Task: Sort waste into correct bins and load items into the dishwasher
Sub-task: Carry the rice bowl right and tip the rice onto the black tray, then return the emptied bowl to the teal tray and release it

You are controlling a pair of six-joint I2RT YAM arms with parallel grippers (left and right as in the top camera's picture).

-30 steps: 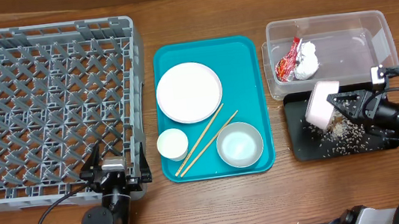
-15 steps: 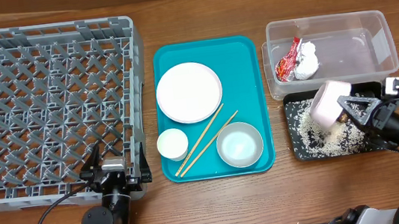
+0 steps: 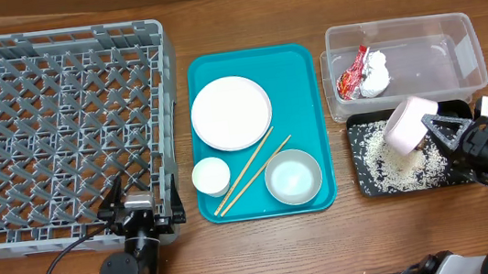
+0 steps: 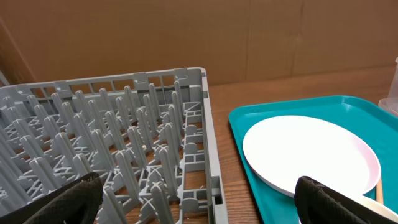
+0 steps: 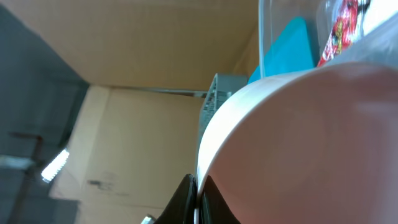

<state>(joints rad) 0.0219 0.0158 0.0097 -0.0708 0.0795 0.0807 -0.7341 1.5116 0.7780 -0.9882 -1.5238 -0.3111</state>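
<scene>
left claw (image 3: 141, 202): parked at the near edge of the desk, right by the near right corner of the rack, jaws spread wide with nothing between them
small cup (image 3: 211, 176): upright in the near left corner of the teal tray (image 3: 296, 66)
second bowl (image 3: 293, 176): upright in the teal tray's near right corner
chopsticks (image 3: 253, 175): lying diagonally between the cup and that bowl, far tips up by the plate's rim
black tray (image 3: 469, 173): near right part of the desk, just in front of the tub
rice (image 3: 394, 159): scattered over the left and middle of the black tray
right claw (image 3: 427, 127): clenched on the rim of a pale pink bowl, over the black tray
held bowl (image 3: 406, 125): tipped steeply, up off the black tray near its far edge
plate (image 3: 230, 112): flat on the far half of the teal tray
clear tub (image 3: 464, 47): far right of the desk
red wrapper (image 3: 352, 74): in the tub's left end
tissue (image 3: 376, 73): touching the wrapper, on its right
rack (image 3: 59, 130): takes up the left side of the desk, beside the teal tray
</scene>
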